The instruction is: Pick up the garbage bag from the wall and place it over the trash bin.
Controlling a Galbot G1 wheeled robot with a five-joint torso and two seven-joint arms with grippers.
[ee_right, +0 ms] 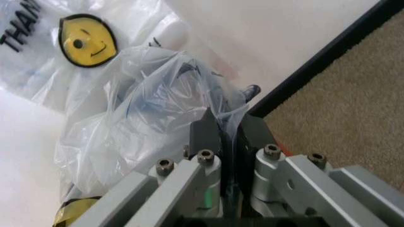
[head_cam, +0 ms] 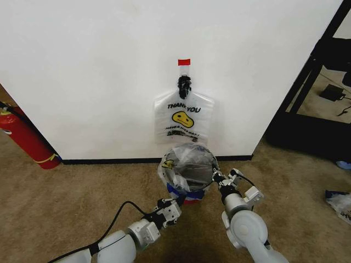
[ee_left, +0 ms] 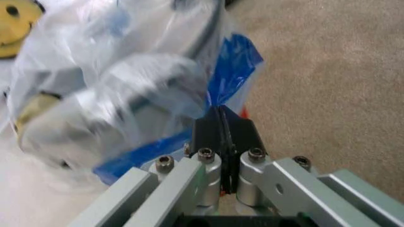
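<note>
1. Head view, lower centre of frame: the garbage bag (head_cam: 185, 167) is draped over the mouth of the trash bin (head_cam: 189, 198), which stands on the carpet (head_cam: 71, 208) just in front of the wall (head_cam: 98, 66). Blue patches show at the bag's lower edge.
2. Left gripper (head_cam: 174, 207) sits at the bin's near-left side. In the left wrist view its jaws are pressed together on a gathered blue-tinted fold of the bag (ee_left: 221, 80).
3. Right gripper (head_cam: 219, 179) sits at the bin's right rim. In the right wrist view its jaws stand narrow with the bag's film (ee_right: 145, 118) pinched between them.
4. Judgement: the bag appears mostly seated, but the rim looks bunched rather than pulled evenly round.
5. Risks: the thin film may tear if both arms pull apart; the light bin may tip or slide on the carpet under a sideways tug; the edge may spring back off the rim once released.
6. Around: a second flat bag (head_cam: 184, 118) of the same print hangs from the black hook (head_cam: 184, 85) directly above the bin, under a red tape strip (head_cam: 184, 62). It hangs close enough that a raised arm could snag it.
7. A red fire extinguisher (head_cam: 24, 137) leans at the left edge, well apart. Dark furniture legs (head_cam: 307, 71) stand at the right, also clear.
</note>
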